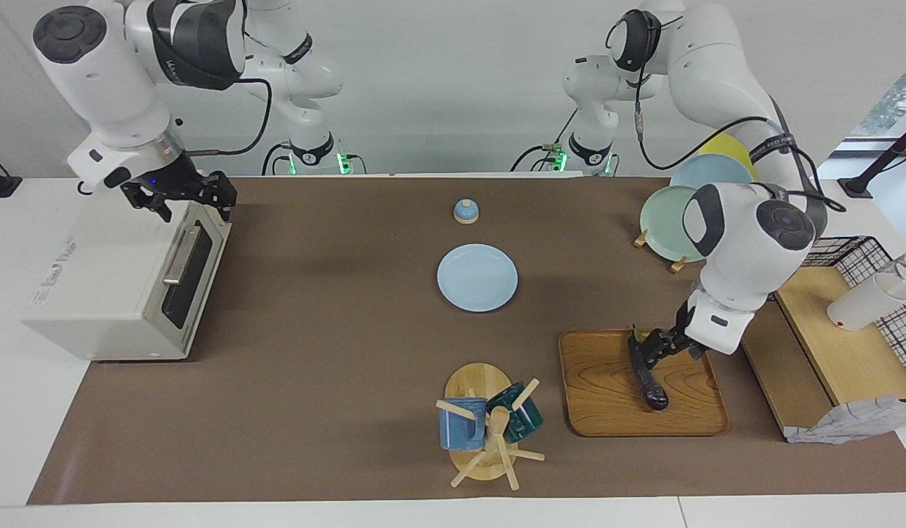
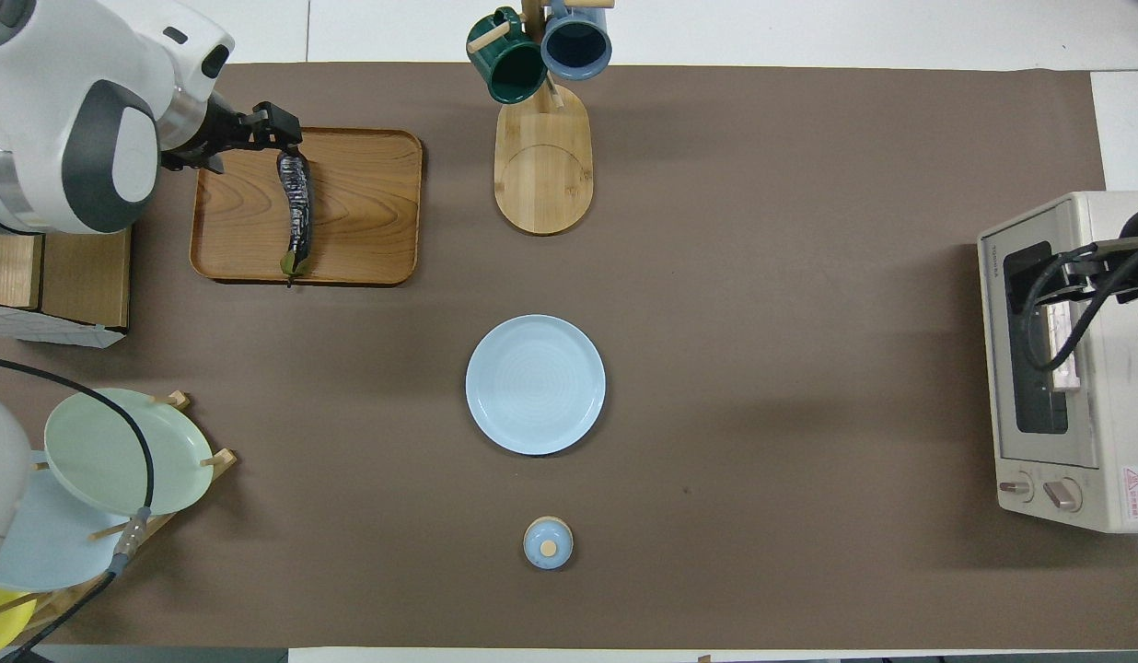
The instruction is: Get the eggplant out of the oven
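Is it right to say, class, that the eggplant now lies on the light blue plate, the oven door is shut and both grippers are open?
Not quite. The eggplant lies on the wooden tray, not the plate; the facing view shows it. The oven door is shut, and the left gripper and right gripper are open.

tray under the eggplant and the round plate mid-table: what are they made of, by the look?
Tray: wood, apparently with a smooth satin finish; brown grain lines run across it. Plate: probably glazed ceramic, possibly melamine; even pale blue with faint concentric rings and a soft sheen. The eggplant on the tray has glossy dark skin.
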Controlling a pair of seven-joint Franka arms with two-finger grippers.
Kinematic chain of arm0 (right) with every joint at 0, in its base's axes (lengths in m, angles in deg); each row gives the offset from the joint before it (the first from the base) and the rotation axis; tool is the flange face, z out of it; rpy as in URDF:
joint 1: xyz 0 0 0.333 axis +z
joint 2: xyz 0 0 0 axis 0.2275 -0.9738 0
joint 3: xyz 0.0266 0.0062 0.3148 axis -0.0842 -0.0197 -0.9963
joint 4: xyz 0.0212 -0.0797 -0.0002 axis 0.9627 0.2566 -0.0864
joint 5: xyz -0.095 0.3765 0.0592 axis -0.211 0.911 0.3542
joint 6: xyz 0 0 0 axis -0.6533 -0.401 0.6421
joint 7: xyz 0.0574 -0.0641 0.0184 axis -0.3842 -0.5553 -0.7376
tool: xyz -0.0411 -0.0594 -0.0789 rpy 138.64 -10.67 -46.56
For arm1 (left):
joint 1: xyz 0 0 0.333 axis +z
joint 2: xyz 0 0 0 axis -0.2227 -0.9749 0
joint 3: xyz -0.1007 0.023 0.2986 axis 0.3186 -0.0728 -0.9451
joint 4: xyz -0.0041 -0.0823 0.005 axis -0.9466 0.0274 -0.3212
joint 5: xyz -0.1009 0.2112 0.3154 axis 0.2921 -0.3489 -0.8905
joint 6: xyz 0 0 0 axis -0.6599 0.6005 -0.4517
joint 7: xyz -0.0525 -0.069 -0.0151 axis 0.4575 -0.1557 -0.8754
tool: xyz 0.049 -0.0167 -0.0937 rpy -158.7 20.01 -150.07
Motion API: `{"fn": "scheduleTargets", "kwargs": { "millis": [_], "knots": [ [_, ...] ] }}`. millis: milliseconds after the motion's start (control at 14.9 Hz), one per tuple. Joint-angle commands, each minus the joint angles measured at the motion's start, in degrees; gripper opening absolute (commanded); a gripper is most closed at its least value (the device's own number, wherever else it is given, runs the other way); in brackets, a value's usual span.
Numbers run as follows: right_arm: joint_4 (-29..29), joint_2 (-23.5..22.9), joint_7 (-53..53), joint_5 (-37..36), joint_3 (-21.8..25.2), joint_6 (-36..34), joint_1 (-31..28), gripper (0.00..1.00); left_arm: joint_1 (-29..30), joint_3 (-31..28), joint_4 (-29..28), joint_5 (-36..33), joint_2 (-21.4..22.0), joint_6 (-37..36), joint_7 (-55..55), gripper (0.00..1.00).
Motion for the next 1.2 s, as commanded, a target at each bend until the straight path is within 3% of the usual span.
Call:
{"fn": "scheduleTargets", "kwargs": {
  "millis": [0,335,669,937,1138],
  "knots": [
    [-2.5,-1.4,0.7,1.3,0.3,-1.9,0.5,1.00,0.4,0.2,-1.7,-0.4,6.5,-7.3,-0.1,1.00],
    [-1.4,-0.4,0.8,1.4,0.6,-1.5,1.8,1.00,0.4,0.1,-3.4,-0.5,15.5,-18.9,0.6,1.00],
    [-1.3,-0.4,0.7,1.5,1.1,-1.1,1.8,1.00,0.3,0.2,-19.6,-0.5,29.5,-18.7,0.7,1.00],
    [-1.3,-0.5,0.7,2.1,1.1,-1.0,0.6,1.00,0.3,0.2,-25.4,-0.5,32.2,-15.5,4.6,1.00],
    [-1.3,-0.4,0.8,2.1,1.1,-1.0,0.6,1.00,3.3,2.1,-23.3,-0.5,31.7,-16.2,6.8,1.00]
  ]
}}
